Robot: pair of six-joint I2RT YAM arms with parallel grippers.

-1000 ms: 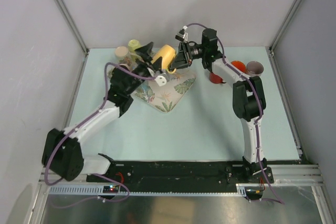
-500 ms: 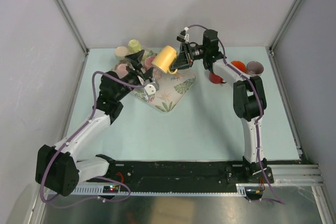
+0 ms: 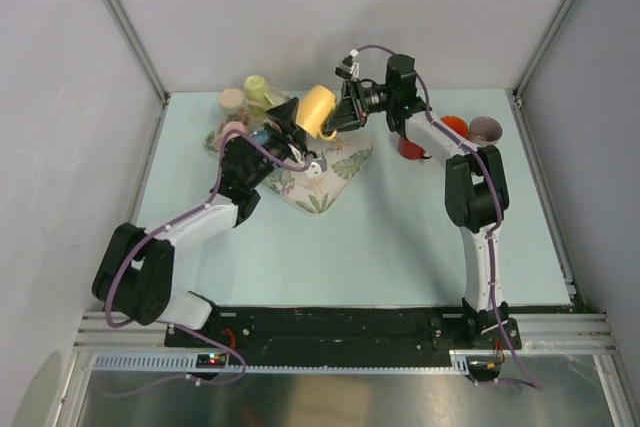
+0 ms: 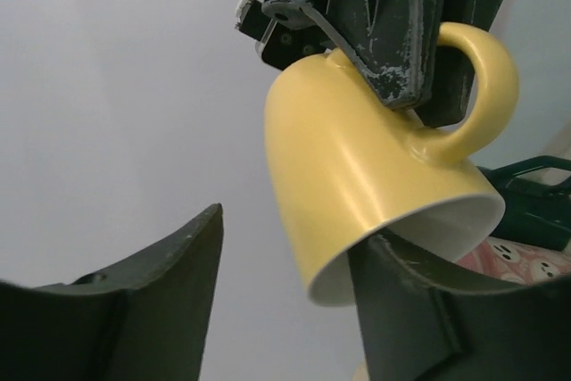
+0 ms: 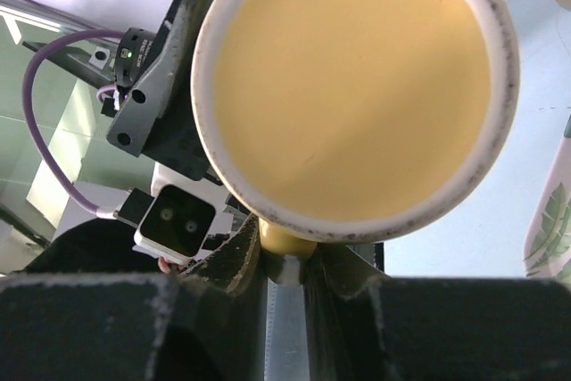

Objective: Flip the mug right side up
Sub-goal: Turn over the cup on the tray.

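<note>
The yellow mug hangs in the air above the back of the table, tilted, with its mouth facing down and to the left. My right gripper is shut on its handle. The right wrist view shows the mug's base facing the camera. My left gripper is open at the mug's mouth. In the left wrist view the mug sits above the left gripper. One of the fingers reaches under or into the rim and the other stands clear to the left.
A leaf-patterned cloth lies under the mug. Green, tan and pink cups stand at the back left. Red cups and a grey cup stand at the back right.
My left arm pulled back to the left, then swung in again and lowered its open gripper to the mug's mouth. The right gripper has kept the mug almost still.
</note>
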